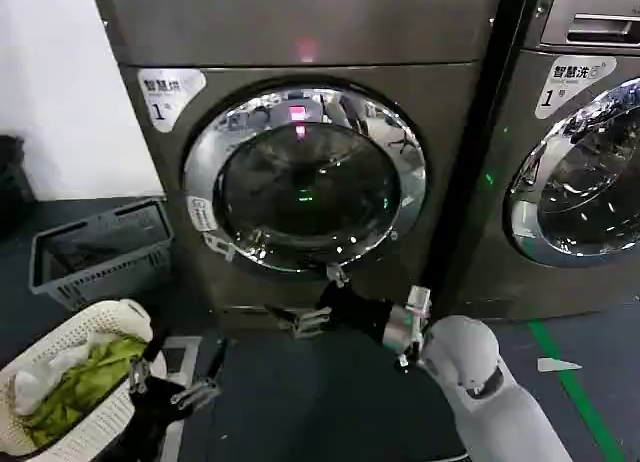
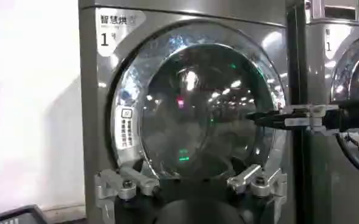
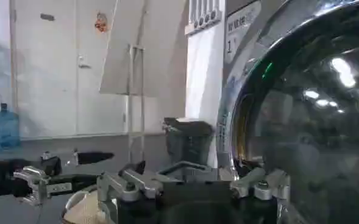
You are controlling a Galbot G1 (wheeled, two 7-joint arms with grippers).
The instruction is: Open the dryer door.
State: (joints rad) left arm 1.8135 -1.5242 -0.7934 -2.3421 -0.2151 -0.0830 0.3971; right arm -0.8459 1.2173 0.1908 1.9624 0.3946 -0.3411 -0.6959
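Observation:
The dryer door (image 1: 305, 177), a chrome rim around dark domed glass, faces me on the grey-bronze machine and looks close against its front. My right gripper (image 1: 305, 297) hangs open just below the door's lower rim, one finger (image 1: 336, 275) pointing up at the chrome, with nothing between the fingers. In the right wrist view the door (image 3: 313, 122) curves close beside the open right gripper (image 3: 188, 182). Low at the left my left gripper (image 1: 170, 384) is parked open by the laundry basket. The left wrist view looks past the left gripper (image 2: 188, 181) at the door (image 2: 197, 109).
A white laundry basket (image 1: 110, 317) with green cloth stands at the lower left, with a grey crate (image 1: 100, 247) behind it. The LG-marked machine (image 1: 580, 172) stands right of the dryer. Green tape (image 1: 570, 382) runs along the floor on the right.

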